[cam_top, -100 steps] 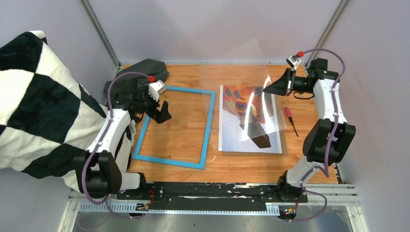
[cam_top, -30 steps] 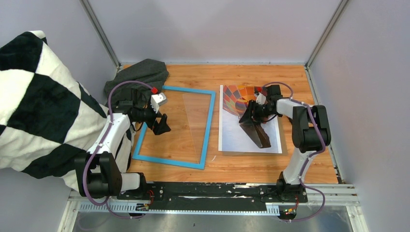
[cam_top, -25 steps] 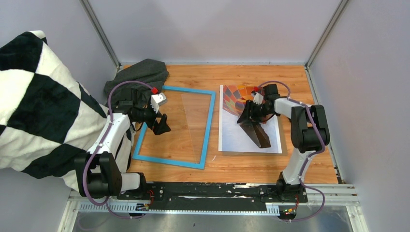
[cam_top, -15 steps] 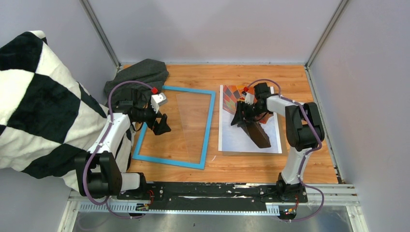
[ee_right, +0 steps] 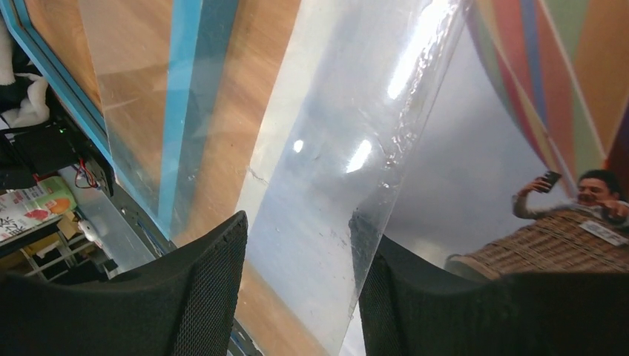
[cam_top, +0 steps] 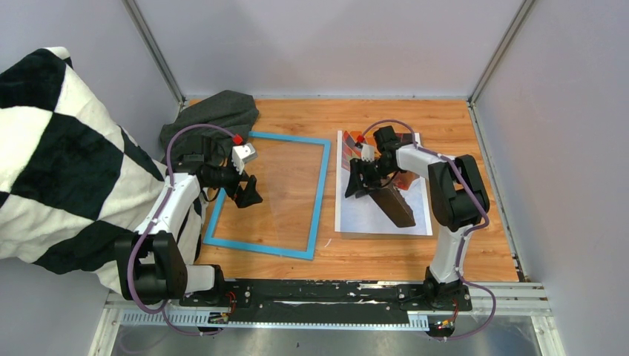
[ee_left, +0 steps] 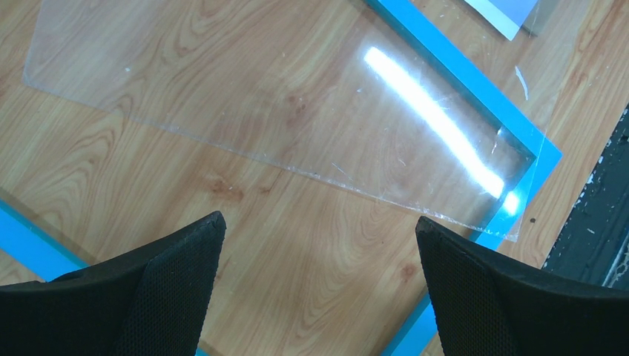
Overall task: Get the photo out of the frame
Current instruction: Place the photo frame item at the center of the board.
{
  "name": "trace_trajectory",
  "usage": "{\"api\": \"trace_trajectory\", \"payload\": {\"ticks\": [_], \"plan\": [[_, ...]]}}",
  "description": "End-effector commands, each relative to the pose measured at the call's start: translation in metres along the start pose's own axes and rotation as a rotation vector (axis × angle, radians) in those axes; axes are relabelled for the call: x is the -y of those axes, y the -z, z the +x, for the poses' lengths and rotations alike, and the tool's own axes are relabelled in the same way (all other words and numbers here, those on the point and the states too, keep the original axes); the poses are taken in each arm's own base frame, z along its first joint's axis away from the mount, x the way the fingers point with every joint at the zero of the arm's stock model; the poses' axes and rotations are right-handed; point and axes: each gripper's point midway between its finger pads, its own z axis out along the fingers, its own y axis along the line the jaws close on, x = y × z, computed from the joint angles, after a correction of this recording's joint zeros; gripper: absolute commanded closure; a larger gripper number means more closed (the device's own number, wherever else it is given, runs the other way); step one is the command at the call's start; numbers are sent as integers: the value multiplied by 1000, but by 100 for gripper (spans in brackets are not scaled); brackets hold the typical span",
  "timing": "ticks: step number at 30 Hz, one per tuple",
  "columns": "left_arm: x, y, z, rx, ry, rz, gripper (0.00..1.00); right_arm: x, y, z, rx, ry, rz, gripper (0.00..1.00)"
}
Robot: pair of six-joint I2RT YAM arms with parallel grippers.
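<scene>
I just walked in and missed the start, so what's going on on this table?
The paper print of a multicoloured hot-air balloon lies flat, already out of the bright blue rectangular picture frame beside it. A clear sheet lies over the frame's right part. The right claw sits low over the print's left edge, fingers apart. The left claw hovers open above the frame's left part, holding nothing.

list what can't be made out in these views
- Top view: the right gripper and right arm cover most of the photo's balloon.
- Right wrist view: the fingers cover the photo's near part; contact unclear.
- Top view: the clear sheet inside the frame is faint, edges lost.
</scene>
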Motion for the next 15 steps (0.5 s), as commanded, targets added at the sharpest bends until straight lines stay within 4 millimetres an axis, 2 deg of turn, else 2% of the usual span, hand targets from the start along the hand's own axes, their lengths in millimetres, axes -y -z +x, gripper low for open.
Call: {"api": "trace_trajectory", "payload": {"ticks": [1,7,15], "plan": [[5,-1,3,4,5,32,0,-1,-14,17,-85,35,34,44],[5,-2,3,5,6,35,0,-11,-19,19,-107,68,31,43],[6,-1,3,5,5,37,0,-7,-17,16,-112,88,73,42]]}}
